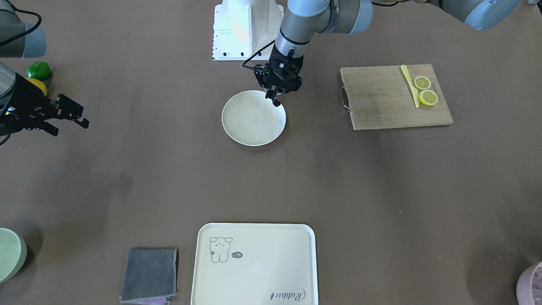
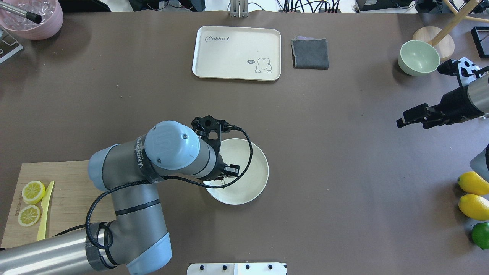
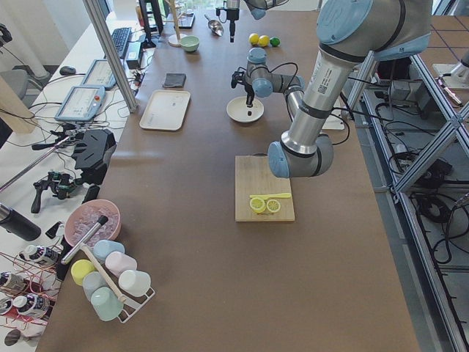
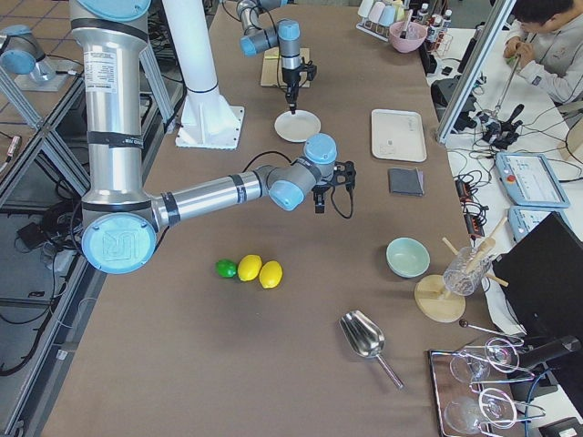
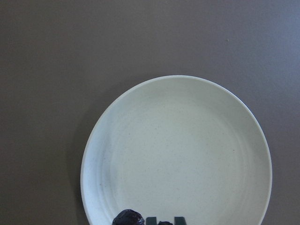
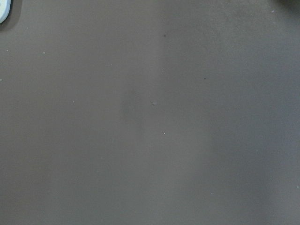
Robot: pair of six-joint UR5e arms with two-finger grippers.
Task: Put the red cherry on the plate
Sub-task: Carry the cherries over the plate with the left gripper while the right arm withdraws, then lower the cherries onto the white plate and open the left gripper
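The red cherry (image 1: pixel 276 102) hangs dark and glossy from my left gripper (image 1: pixel 271 96), which is shut on it. The pair hovers above the round cream plate (image 1: pixel 250 123). In the left wrist view the cherry (image 5: pixel 129 218) shows at the bottom edge beside the gripper's fingertips (image 5: pixel 150 220), with the plate (image 5: pixel 187 150) spread below. From overhead, my left arm covers most of the gripper and part of the plate (image 2: pixel 250 183). My right gripper (image 1: pixel 71 127) stands open and empty far off to the side, above bare table.
A wooden cutting board (image 1: pixel 381 106) carries two lemon halves and a yellow knife. A cream tray with a drawing (image 1: pixel 254 271), a grey cloth (image 1: pixel 150 273) and a pale green bowl (image 1: pixel 8 254) line the operators' edge. Two lemons (image 2: pixel 473 194) and a lime lie near my right arm.
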